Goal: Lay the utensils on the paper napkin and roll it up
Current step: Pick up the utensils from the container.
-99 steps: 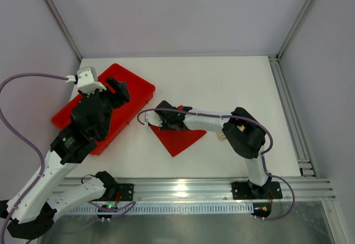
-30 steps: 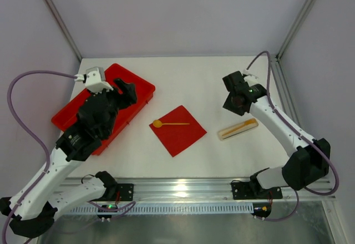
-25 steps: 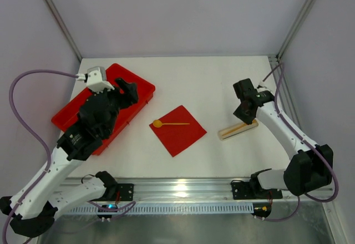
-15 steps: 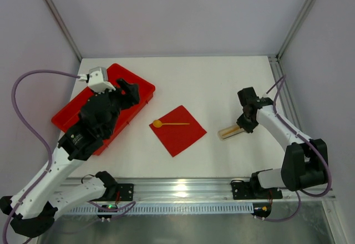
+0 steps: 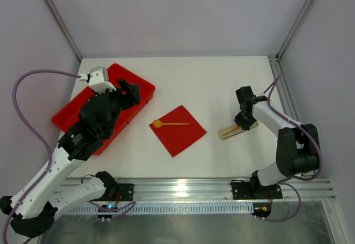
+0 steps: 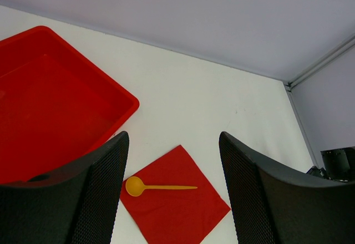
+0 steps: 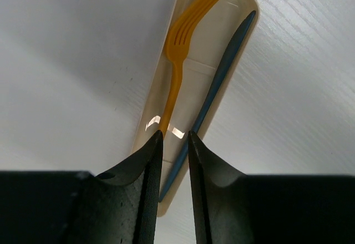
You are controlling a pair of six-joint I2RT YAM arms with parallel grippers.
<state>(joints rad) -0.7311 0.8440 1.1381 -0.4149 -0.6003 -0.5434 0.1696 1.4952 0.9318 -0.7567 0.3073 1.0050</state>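
A yellow spoon [image 5: 166,123] [image 6: 155,187] lies on the red paper napkin [image 5: 180,136] [image 6: 177,216] in the middle of the table. To its right is a cream case [image 5: 230,132] [image 7: 191,72] holding a yellow fork [image 7: 178,55] and a blue knife [image 7: 219,80]. My right gripper [image 5: 244,123] [image 7: 173,137] is low over the near end of the case. Its jaws are narrowly open, the fork's handle end runs under the left fingertip, and the knife's handle shows through the gap. My left gripper [image 5: 130,90] [image 6: 173,137] hangs wide open and empty above the tray's right edge.
A large rigid red tray [image 5: 64,116] [image 6: 119,91] sits at the left under my left arm. An aluminium rail [image 5: 288,105] runs along the table's right side, close to my right arm. Pale walls close in the back and both sides.
My right arm has swung from the back right down onto the cream case, and its jaws have opened slightly. The spoon and napkin lie as before. My left arm has held still.
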